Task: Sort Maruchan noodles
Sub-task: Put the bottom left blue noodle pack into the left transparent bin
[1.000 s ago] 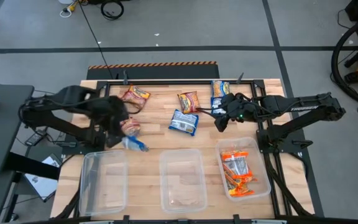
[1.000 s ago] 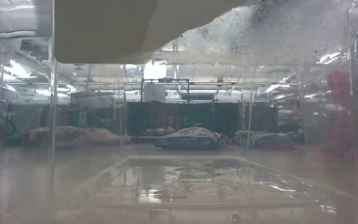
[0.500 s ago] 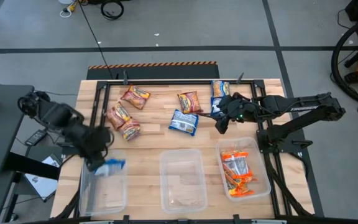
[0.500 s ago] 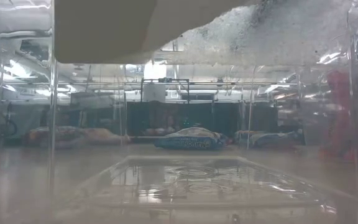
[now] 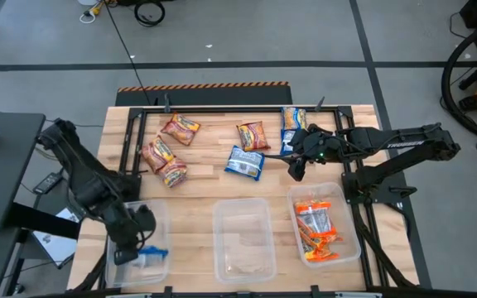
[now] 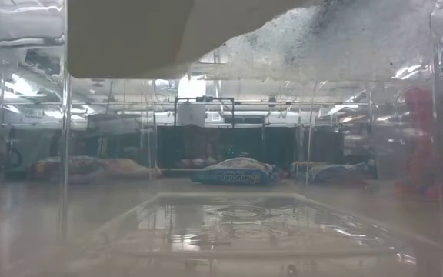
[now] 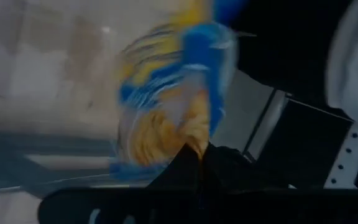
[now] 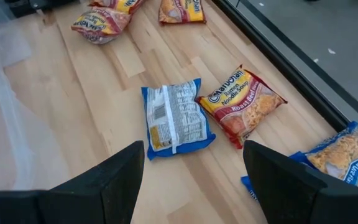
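Item, blue packet (image 5: 152, 256): I held it clamped in my left pincer (image 5: 137, 252) over the near-left bin (image 5: 165, 217), evidently for dropping there, while my right pincer (image 5: 295, 166) hung spread wide above the blue and red-brown packets (image 5: 251, 135) lying unsorted on the far surface (image 5: 205, 190).

One camera looks straight down over the table (image 5: 197, 186); another peers level through a clear bin (image 6: 229, 223); wrist cameras sit close (both high and right-wrist views share the blue packet (image 5: 244, 163)).

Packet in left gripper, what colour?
Blue with yellow, clearest in left wrist view: packet, left gripper.
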Motion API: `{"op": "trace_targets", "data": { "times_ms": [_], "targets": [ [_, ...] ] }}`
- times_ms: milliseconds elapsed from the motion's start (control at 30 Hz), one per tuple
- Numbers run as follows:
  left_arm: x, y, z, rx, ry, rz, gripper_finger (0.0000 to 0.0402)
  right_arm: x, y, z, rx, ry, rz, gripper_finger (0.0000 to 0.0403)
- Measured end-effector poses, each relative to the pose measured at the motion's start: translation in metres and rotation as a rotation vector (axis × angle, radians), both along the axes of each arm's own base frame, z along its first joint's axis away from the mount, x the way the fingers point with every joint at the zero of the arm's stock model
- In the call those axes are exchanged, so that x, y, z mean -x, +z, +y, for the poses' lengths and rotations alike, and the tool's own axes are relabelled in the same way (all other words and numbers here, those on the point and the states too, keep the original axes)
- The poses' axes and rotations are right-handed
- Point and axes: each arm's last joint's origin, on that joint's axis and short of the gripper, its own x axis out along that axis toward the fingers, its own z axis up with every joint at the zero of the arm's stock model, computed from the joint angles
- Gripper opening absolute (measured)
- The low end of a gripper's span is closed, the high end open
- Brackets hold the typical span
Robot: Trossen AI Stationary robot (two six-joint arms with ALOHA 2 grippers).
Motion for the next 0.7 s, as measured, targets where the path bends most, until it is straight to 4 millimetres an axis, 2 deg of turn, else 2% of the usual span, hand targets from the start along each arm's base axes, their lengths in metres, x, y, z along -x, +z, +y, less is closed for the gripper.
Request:
{"op": "trace_targets", "data": {
  "times_ms": [100,433,700],
  "targets": [
    [0.003,-0.015,-0.001,-0.032,0.004,0.045,0.0003,0.0,0.0,0.0,0.002,0.003,0.001,0.0279],
    [0.013,-0.042,-0.01,-0.062,-0.062,0.067,0.0003,0.0,0.0,0.0,0.006,0.006,0.003,0.0279],
    [0.009,-0.045,-0.014,-0.04,-0.06,-0.012,0.0004,0.0,0.0,0.0,-0.01,-0.01,-0.005,0.0279]
  ]
}}
